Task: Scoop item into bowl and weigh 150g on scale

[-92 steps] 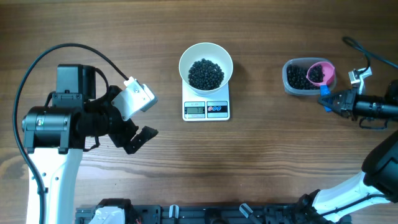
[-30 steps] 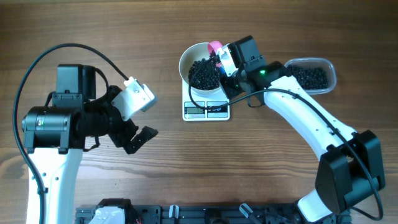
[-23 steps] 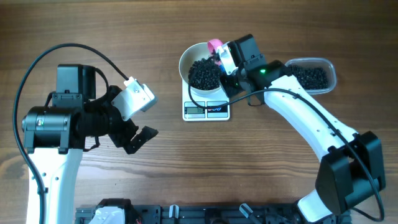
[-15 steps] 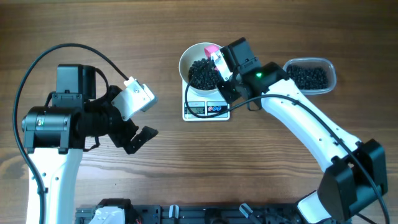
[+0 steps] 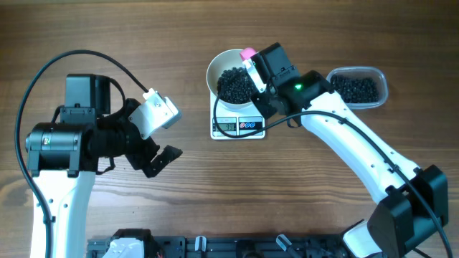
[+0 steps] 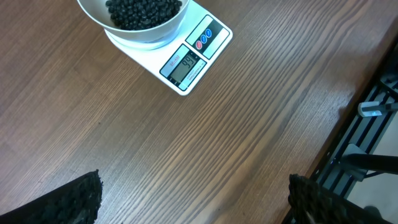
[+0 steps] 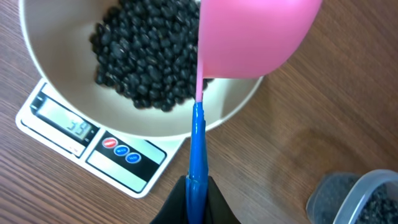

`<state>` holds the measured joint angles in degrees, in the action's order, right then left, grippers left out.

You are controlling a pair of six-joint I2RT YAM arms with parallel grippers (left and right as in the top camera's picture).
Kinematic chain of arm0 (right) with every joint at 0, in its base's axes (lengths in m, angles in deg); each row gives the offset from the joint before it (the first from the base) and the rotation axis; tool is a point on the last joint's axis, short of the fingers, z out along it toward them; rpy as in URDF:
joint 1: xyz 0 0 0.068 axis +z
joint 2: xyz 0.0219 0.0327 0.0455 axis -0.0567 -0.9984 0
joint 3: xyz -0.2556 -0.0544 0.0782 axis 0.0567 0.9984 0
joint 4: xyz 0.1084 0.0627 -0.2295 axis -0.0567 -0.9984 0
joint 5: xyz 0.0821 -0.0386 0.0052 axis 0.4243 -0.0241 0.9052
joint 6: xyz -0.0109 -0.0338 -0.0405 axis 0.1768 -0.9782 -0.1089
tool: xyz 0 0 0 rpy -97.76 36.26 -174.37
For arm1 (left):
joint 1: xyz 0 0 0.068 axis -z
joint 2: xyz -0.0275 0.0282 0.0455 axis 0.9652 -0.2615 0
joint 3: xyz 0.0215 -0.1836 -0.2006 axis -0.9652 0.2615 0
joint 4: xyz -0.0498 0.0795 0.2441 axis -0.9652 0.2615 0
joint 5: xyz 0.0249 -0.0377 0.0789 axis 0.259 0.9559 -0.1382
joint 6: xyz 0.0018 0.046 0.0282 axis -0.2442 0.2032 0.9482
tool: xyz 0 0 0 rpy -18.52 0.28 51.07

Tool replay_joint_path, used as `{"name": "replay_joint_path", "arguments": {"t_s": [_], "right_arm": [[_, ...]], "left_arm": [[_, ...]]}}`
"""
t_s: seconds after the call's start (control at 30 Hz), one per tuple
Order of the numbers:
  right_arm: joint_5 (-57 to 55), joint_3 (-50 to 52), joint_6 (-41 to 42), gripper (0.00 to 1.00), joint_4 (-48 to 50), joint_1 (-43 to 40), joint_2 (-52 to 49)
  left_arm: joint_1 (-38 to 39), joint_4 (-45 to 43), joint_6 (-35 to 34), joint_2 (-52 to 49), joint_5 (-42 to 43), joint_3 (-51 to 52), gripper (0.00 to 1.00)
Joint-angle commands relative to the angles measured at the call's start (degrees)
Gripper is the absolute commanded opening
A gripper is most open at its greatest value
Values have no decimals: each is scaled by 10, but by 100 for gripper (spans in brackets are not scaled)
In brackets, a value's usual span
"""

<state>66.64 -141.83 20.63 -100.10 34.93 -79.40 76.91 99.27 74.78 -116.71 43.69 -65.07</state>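
The white bowl (image 5: 215,68) stands on the white scale (image 5: 238,126) and holds a heap of the item, small black beans (image 5: 235,84). My right gripper (image 5: 257,77) is shut on the blue handle (image 7: 197,140) of a pink scoop (image 7: 249,37). The scoop is turned on its side above the bowl's right rim (image 7: 56,62), over the beans (image 7: 143,56). The scale's display (image 7: 65,127) shows lit digits. My left gripper (image 5: 168,136) hangs open over bare wood left of the scale (image 6: 199,56), far from the bowl (image 6: 143,34), nothing between its fingers.
A clear plastic tub (image 5: 358,87) with more black beans sits to the right of the scale, partly seen as the tub (image 7: 360,199) in the right wrist view. A black rail runs along the table's near edge (image 5: 237,247).
The right arm has carried the pink scoop from the tub to the bowl and, in the last second, shifted slightly left over the rim. The left arm has not moved.
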Motion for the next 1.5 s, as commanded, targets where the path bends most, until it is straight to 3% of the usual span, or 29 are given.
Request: {"name": "replay_joint_path", "arguments": {"t_s": [0.0,0.2,0.5,0.8,1.13,1.47], "right_arm": [[-7,-33,-4,4,0,4,6],[-33,-69,21,4,-82,-39,29],[-31,-68,57,4,-247,-213,78],[-35,-29,22,4,-258,-370,66],[14,-19,-50,4,-244,-378,-18],[-25,-19,-66,4,-206,-378,-75]], "left_arm": [[-5,-1,9,5,5,-10,100],[-5,-1,9,5,5,-10,100],[-5,-1,9,5,5,-10,100],[-5,-1,9,5,5,-10,100],[-5,-1,9,5,5,-10,100],[-5,-1,9,5,5,-10,100]]}}
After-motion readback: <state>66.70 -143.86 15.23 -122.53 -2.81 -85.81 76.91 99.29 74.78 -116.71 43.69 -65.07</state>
